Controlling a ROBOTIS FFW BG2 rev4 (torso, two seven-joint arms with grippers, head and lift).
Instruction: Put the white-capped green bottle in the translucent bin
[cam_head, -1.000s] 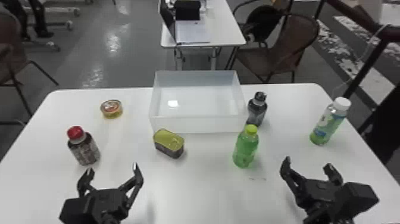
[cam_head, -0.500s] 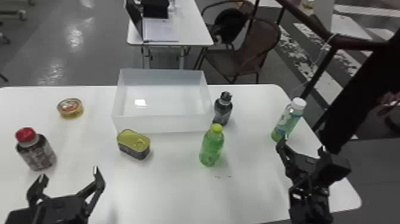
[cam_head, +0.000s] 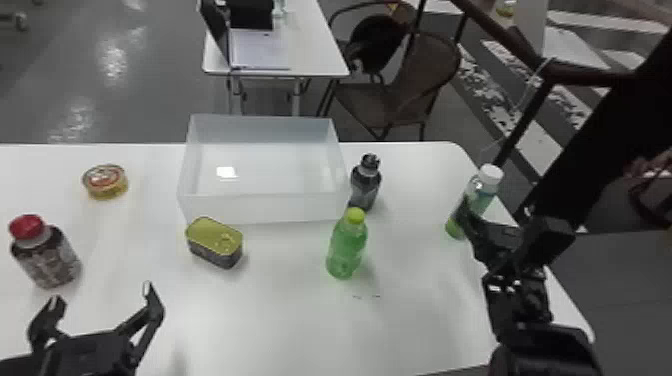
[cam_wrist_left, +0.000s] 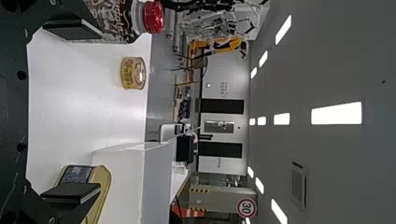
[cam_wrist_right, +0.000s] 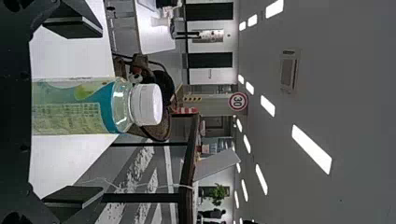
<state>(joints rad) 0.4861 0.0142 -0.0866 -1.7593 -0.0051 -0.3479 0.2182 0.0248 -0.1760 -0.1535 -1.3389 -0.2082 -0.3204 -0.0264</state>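
The right gripper (cam_head: 497, 205) has its jaws spread wide around the white-capped bottle (cam_head: 481, 197), a gap on either side, gripping nothing; the bottle stands upright on the desk (cam_head: 280, 330), well right of the bin (cam_head: 265, 209). The left gripper (cam_head: 102, 292), front-left of the bin, has wide-open, unfilled jaws. The dark bottle (cam_head: 365, 185) is just right of the bin, the yellow-capped bottle (cam_head: 346, 247) off its front-right corner, the square can (cam_head: 214, 240) before its front-left.

On the table (cam_head: 280, 330), a red-capped bottle (cam_head: 47, 257) is standing near a round tin (cam_head: 105, 181). An oblong tin (cam_head: 215, 242) is sitting between the red-capped bottle and a lime-capped bottle (cam_head: 346, 250); a dark bottle (cam_head: 365, 185) is standing behind.
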